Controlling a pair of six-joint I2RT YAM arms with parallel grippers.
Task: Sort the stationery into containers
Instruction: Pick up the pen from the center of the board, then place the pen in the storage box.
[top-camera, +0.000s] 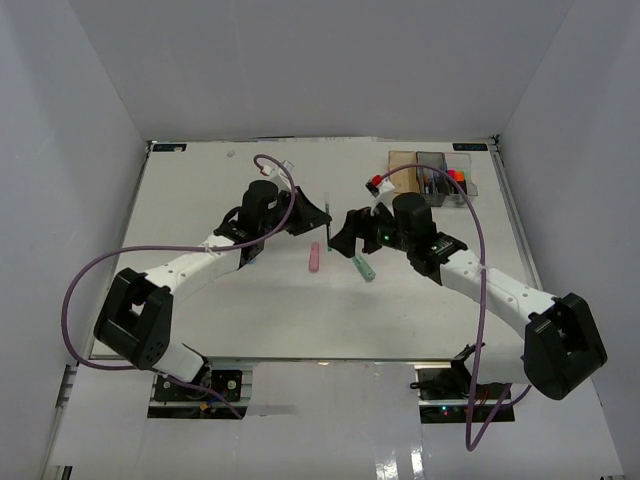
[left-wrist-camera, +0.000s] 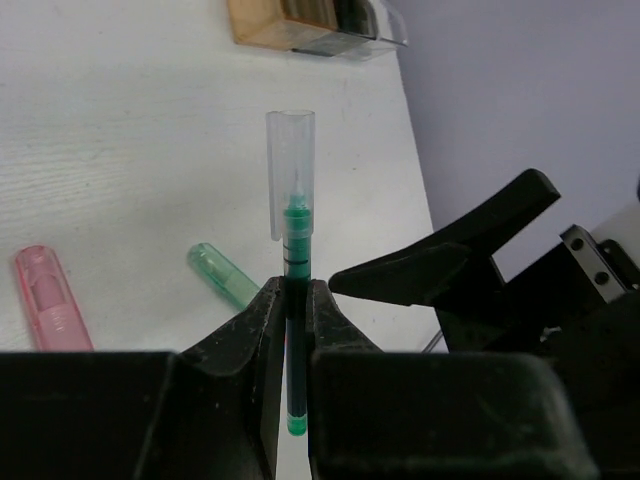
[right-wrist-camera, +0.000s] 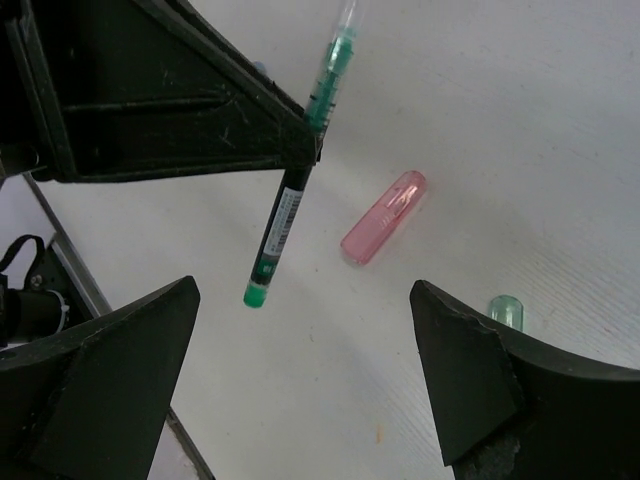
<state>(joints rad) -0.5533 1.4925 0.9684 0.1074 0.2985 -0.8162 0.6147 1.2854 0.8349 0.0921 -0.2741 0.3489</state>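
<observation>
My left gripper (top-camera: 318, 215) (left-wrist-camera: 292, 290) is shut on a thin dark pen (left-wrist-camera: 291, 230) with green ends and a clear cap, holding it above the table. The pen also shows in the right wrist view (right-wrist-camera: 285, 215) and the top view (top-camera: 328, 218). My right gripper (top-camera: 343, 232) (right-wrist-camera: 303, 290) is open and empty, facing the pen's lower end from close by. A pink stick (top-camera: 315, 258) (left-wrist-camera: 50, 310) (right-wrist-camera: 385, 230) and a mint stick (top-camera: 364, 267) (left-wrist-camera: 222, 275) (right-wrist-camera: 507, 310) lie on the table below. The joined containers (top-camera: 430, 172) (left-wrist-camera: 310, 25) stand at the back right with several items inside.
A small red-tipped cable bracket sits just left of the containers, on my right arm. White walls close in the table on the left, back and right. The two grippers are nearly touching over the table's middle.
</observation>
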